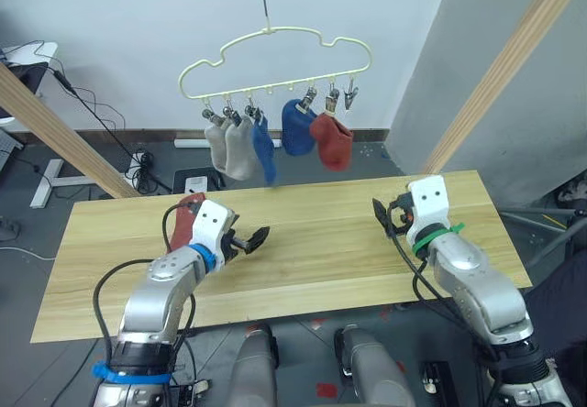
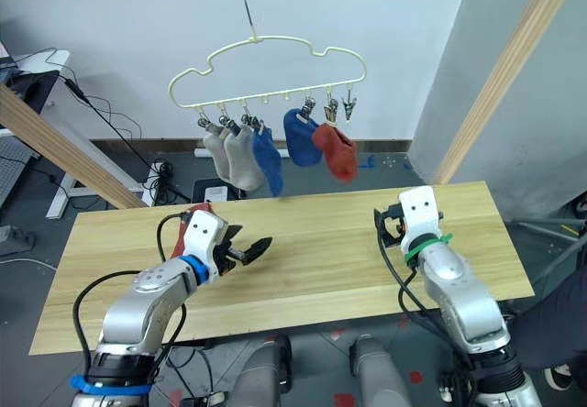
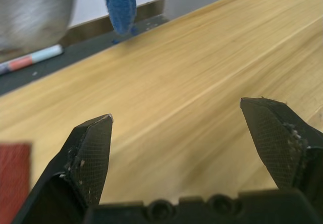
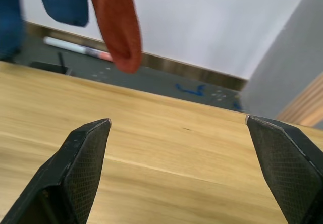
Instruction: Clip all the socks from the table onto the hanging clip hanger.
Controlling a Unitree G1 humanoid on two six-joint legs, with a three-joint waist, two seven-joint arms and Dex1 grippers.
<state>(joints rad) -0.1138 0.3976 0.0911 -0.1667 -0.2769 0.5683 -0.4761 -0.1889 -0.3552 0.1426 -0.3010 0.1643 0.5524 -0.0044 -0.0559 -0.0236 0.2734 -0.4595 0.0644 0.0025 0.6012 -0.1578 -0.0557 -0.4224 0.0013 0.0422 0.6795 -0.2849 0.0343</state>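
Note:
The pale-yellow clip hanger [image 1: 275, 59] hangs above the far edge of the table [image 1: 312, 260]. Clipped to it are two grey socks [image 1: 229, 148], two blue socks [image 1: 295, 128] and a rust-red sock [image 1: 332, 141]. Its clip at the right end [image 1: 349, 96] holds nothing. Another rust-red sock [image 1: 183, 220] lies on the table's left part, just behind my left wrist; its edge also shows in the left wrist view as the sock [image 3: 12, 176]. My left gripper [image 1: 251, 240] hovers open over bare wood to the right of that sock. My right gripper [image 1: 382, 216] is open and empty above the table's right part.
Two slanted wooden poles [image 1: 500, 68] of a frame rise at either side of the table. Cables and a power strip [image 1: 138, 161] lie on the floor behind it. A white desk [image 1: 23, 54] stands at the far left.

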